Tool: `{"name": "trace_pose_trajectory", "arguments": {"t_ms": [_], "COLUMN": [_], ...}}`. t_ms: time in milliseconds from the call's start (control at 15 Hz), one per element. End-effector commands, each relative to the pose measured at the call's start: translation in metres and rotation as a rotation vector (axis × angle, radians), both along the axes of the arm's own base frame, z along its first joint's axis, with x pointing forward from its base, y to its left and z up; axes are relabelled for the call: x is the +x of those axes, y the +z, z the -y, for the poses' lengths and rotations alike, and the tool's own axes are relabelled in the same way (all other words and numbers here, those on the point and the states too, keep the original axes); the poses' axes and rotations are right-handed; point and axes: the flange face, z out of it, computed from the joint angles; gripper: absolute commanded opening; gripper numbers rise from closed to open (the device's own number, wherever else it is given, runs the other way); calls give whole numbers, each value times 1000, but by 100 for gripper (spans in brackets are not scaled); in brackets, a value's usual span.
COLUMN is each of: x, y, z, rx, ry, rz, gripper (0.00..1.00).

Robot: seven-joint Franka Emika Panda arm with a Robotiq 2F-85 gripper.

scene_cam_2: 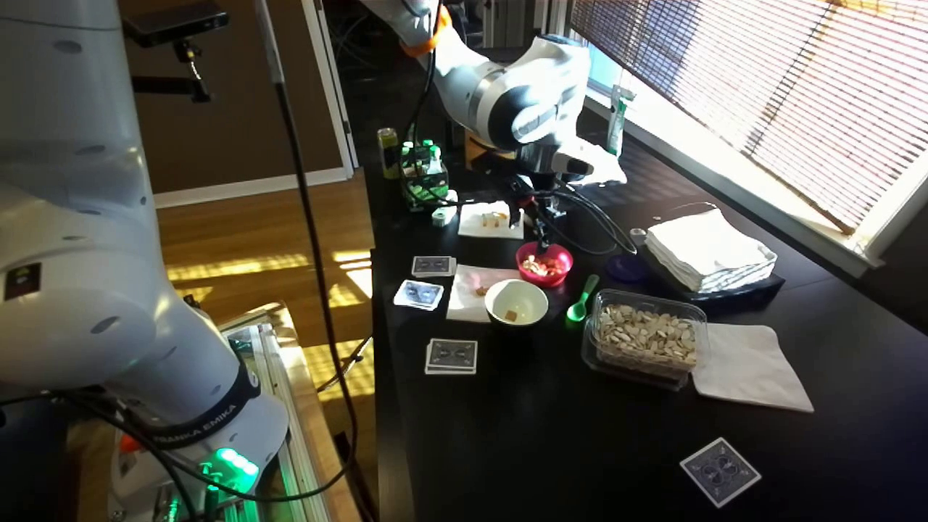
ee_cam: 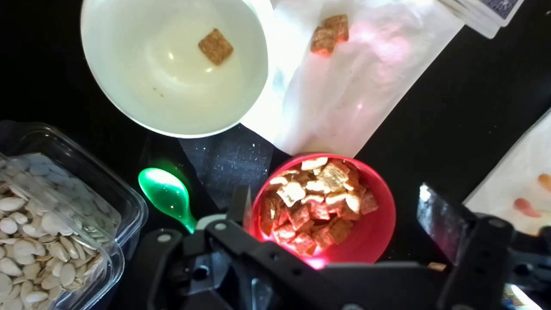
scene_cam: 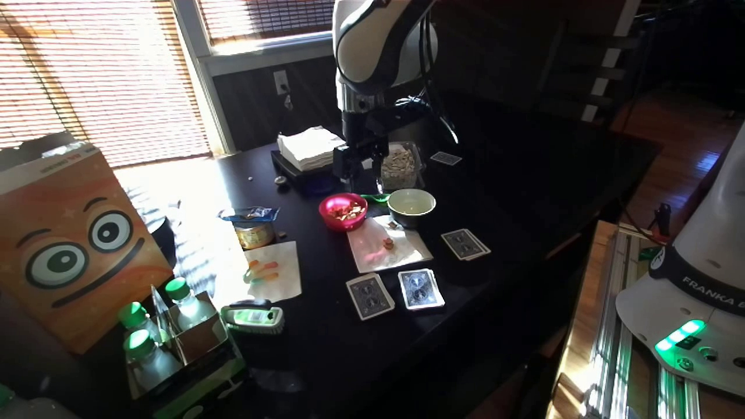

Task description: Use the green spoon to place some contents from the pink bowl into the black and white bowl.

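The pink bowl [ee_cam: 379, 224], holding many small brown square pieces, sits on the dark table in both exterior views. My gripper [ee_cam: 338, 204] is open above it, fingers spread wide to either side of the bowl in the wrist view, with nothing gripped. Close by stands the black and white bowl [scene_cam_2: 517, 303], pale inside and dark outside, with a single square piece [ee_cam: 216, 46] at its bottom. The green spoon [scene_cam_2: 582, 299] lies on the table between the bowls and a clear tub; in the wrist view part of its handle is hidden behind my gripper.
A clear tub of pale seeds [scene_cam_2: 645, 337] stands beside the spoon. White napkins [scene_cam_2: 710, 246] are stacked near the window. A paper napkin with brown pieces [ee_cam: 361, 94], card piles [scene_cam_2: 452, 355], a bottle carrier [scene_cam: 192, 343] and an orange box [scene_cam: 81, 233] surround the bowls.
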Motion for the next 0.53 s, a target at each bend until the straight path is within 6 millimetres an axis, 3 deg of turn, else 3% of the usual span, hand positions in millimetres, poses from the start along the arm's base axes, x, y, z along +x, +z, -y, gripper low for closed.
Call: {"name": "trace_pose_trajectory", "arguments": {"t_ms": [0,467], "x": [5,15], "y": [-4,-14], "z": [0,7], "rx": [0,-18], "ry": [-1,-6], "rz": [-4,14], "gripper": [100,100]}}
